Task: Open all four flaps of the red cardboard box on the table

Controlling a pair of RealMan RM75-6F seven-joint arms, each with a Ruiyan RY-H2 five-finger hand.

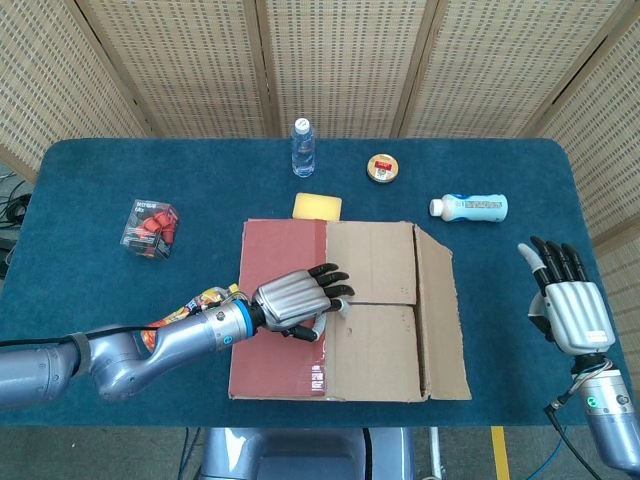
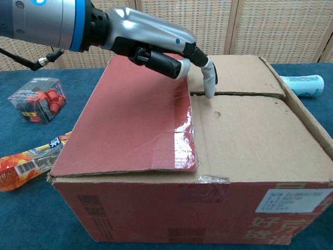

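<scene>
Red cardboard box (image 1: 345, 310) seen mid-frame with flaps lying flat, left hand (image 1: 298, 298) held spread over its red flap (image 2: 132, 120), fingertip (image 2: 209, 89) lowered at the seam, right hand (image 1: 570, 305) spread, empty, at lower right.

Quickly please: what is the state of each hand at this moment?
Left hand: open, holds nothing, fingers spread above the red cardboard box.
Right hand: open, holds nothing, beside the box.

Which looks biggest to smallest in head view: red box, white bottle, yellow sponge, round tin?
1. red box
2. white bottle
3. yellow sponge
4. round tin

Bottle versus sponge is close; all four sit at table level.
</scene>
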